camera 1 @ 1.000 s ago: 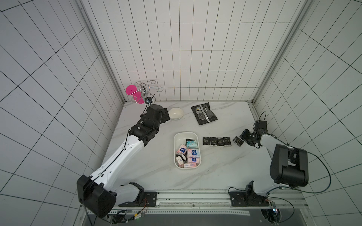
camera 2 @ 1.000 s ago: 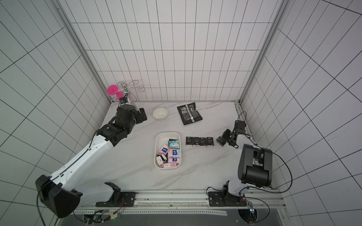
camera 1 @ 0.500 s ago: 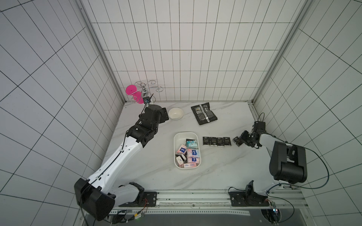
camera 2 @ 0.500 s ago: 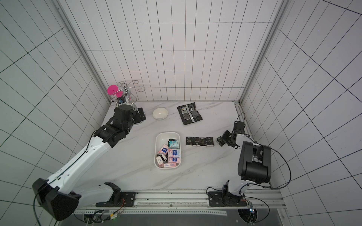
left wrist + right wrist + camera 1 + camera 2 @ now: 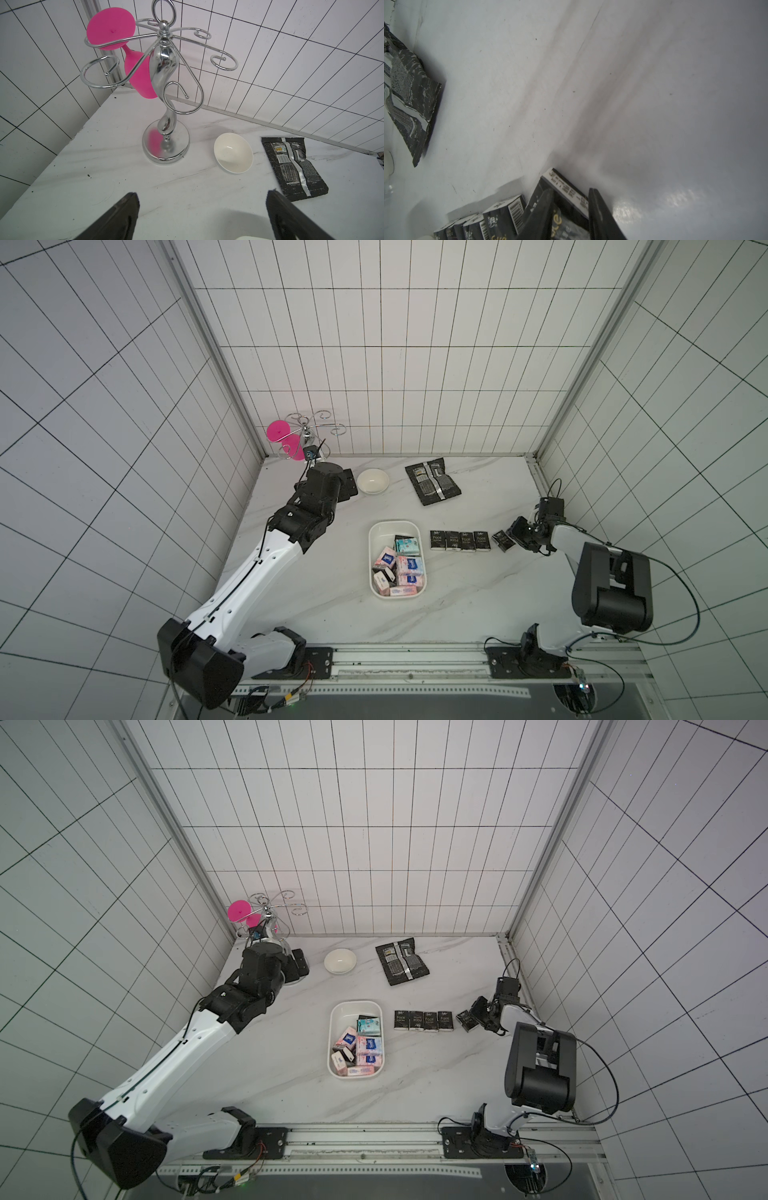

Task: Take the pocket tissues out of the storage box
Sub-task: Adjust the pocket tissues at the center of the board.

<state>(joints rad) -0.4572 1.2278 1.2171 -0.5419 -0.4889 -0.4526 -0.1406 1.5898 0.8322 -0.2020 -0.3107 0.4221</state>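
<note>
The white storage box (image 5: pixel 392 524) (image 5: pixel 354 1003) stands mid-table with several pocket tissues in it: pink-white packets (image 5: pixel 410 567) and a teal one (image 5: pixel 406 545). Right of the box, several black packets (image 5: pixel 459 540) (image 5: pixel 500 216) lie in a row on the table. My right gripper (image 5: pixel 512 536) (image 5: pixel 571 190) is shut on one more black packet (image 5: pixel 503 541) (image 5: pixel 564 185), held tilted just past the row's right end. My left gripper (image 5: pixel 348 489) (image 5: pixel 201 193) hovers open and empty at the back left, near the white bowl.
A small white bowl (image 5: pixel 372 481) (image 5: pixel 233 152) and a flat black foil pouch (image 5: pixel 433 481) (image 5: pixel 295 166) lie at the back. A chrome rack (image 5: pixel 165 116) holding a pink glass (image 5: pixel 137 76) stands in the back left corner. Tiled walls close in three sides.
My right gripper has edged slightly left with the black packet, toward the row's end. The left arm has shifted a little; its gripper stays by the bowl.
</note>
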